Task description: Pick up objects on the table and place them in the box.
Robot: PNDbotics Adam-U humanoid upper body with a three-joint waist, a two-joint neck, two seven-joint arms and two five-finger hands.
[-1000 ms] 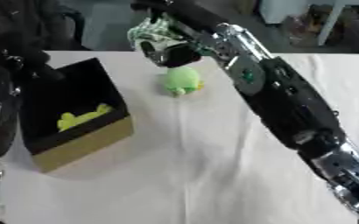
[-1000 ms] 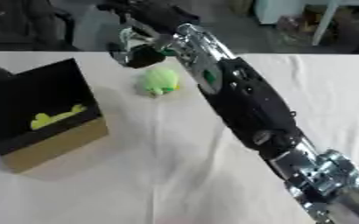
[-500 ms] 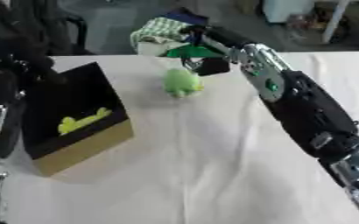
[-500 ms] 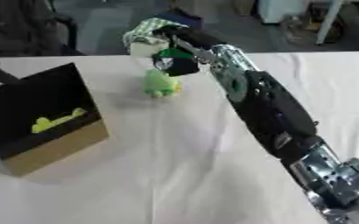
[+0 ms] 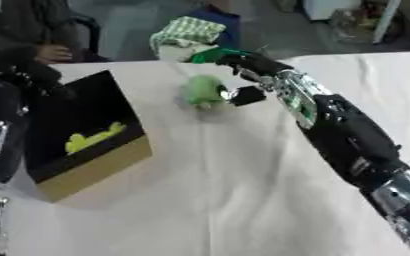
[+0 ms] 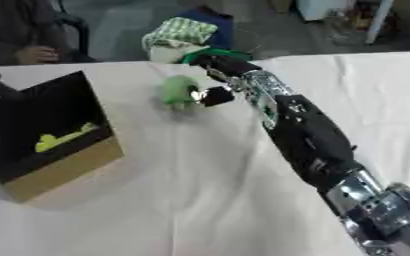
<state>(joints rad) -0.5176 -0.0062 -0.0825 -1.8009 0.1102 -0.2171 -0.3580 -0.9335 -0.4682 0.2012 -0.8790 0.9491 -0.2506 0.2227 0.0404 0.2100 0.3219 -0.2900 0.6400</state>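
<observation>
Your right hand (image 5: pixel 236 75) hung at the right side of the green soft toy (image 5: pixel 203 91) on the white table (image 5: pixel 243 190), right of the black box (image 5: pixel 77 135). I couldn't tell how its fingers stood. You needed them curled round the toy before lifting.

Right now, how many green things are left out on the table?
1: a round green object on the cloth beside the right hand. A yellow-green item already lies in the box.

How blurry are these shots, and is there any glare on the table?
Left eye view: green toy and right hand smeared by motion blur; box edges soft. Right eye view: same blur, white table evenly lit with no glare, faint shadow under the toy.
</observation>
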